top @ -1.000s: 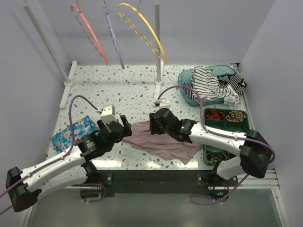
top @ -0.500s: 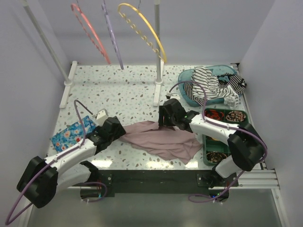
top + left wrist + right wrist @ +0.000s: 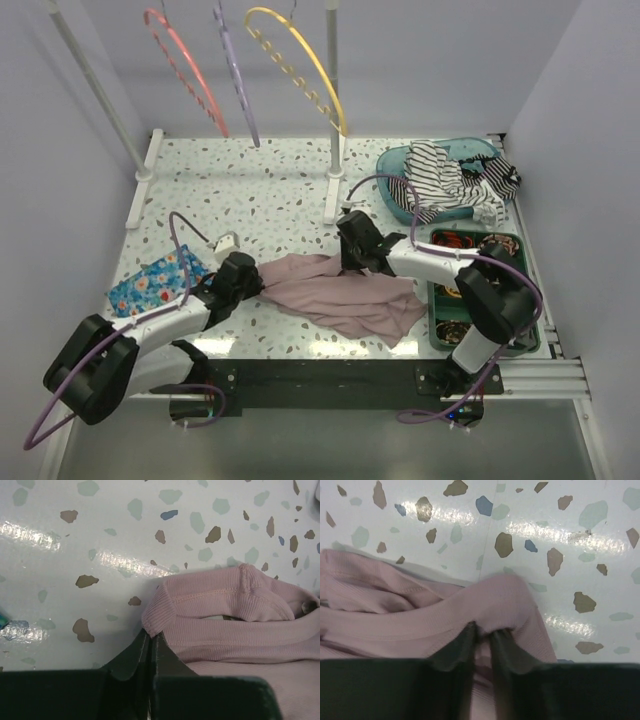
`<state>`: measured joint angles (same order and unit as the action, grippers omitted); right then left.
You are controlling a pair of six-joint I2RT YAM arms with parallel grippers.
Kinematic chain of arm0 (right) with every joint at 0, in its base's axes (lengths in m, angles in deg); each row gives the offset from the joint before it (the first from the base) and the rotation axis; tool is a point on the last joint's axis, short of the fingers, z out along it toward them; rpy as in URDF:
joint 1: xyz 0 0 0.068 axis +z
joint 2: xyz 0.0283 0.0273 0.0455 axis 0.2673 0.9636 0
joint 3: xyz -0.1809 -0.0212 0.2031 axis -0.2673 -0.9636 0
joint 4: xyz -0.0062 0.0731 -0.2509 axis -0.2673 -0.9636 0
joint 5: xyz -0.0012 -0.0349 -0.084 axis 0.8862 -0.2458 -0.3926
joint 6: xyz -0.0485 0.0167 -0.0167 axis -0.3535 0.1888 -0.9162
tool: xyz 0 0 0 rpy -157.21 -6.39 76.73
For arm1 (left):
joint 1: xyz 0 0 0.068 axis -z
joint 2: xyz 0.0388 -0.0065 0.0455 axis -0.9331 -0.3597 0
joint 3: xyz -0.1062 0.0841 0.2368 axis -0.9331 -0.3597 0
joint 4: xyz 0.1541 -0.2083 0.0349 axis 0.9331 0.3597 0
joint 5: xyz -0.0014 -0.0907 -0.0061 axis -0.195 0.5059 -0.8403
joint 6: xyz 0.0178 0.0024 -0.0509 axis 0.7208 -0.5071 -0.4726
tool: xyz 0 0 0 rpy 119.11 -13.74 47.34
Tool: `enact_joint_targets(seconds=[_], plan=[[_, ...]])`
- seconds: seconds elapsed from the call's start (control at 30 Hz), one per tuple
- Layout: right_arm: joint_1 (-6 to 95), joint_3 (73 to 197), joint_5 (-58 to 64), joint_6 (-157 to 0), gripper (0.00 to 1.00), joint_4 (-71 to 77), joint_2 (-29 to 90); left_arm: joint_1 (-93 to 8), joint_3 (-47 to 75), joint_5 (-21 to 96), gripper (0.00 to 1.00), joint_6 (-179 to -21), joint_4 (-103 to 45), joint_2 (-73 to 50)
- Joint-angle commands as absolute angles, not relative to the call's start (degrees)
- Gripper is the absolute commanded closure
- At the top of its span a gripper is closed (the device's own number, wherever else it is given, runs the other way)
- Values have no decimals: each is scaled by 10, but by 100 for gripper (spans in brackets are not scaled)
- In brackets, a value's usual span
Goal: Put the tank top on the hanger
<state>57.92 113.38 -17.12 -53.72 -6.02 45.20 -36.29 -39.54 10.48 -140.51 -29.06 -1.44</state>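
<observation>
Gripping the tank top (image 3: 340, 298) at two points on the speckled table (image 3: 270, 190), lower centre of the overhead frame. In the left wrist view, pressing the left gripper (image 3: 151, 636) fully together on a ribbed hem corner at bottom centre, just left of an arching strap loop. In the right wrist view, clamping the right gripper (image 3: 484, 630) on a raised fold of the same pink cloth, bunched between nearly closed fingers (image 3: 506, 652). Holding well apart along the upper edge, probably to spread the neckline and straps for threading. Leaving the hanger (image 3: 215, 115) untouched on the rail at upper left, well apart from the garment, beside a lilac hanger (image 3: 250, 120) and a yellow hanger (image 3: 338, 115). Judging the task barely begun: cloth crumpled flat on the table, not yet lifted, with a long carry up and left in prospect. Ignoring the striped garment (image 3: 450, 180) at upper right and the blue floral cloth (image 3: 155, 280) at lower left, just beside the left arm.
</observation>
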Motion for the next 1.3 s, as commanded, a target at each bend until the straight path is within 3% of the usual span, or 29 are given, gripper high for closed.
enact_joint_targets(seconds=[0.0, 0.33, 0.7, 0.9, 1.03, 1.1, 1.17, 1.23, 1.27], plan=[[579, 1178, -207, -540, 98, -66, 407, -367, -376, 108, 100, -1347, -326, 47], [580, 1337, -278, -600, 100, -201, 209, -367, -151, 47, 100, -1218, -240, 212], [580, 1595, -260, -643, 100, -273, 172, -367, 116, 142, 100, -1151, -271, 171], [580, 1471, -230, -603, 100, -242, 114, -367, 47, 176, 100, -1177, -208, 204], [580, 1230, -158, -545, 100, -177, 36, -367, -132, 204, 99, -1235, -182, 277], [580, 1134, -134, -495, 95, -115, 12, -367, -206, 212, 88, -1275, -174, 325], [582, 994, -95, -444, 88, -49, -10, -366, -295, 220, 64, -1315, -166, 355], [591, 894, -84, -418, 67, -24, -12, -367, -341, 235, 50, -1330, -160, 387], [595, 872, -91, -399, 61, -17, -11, -366, -346, 233, 37, -1338, -156, 392]])
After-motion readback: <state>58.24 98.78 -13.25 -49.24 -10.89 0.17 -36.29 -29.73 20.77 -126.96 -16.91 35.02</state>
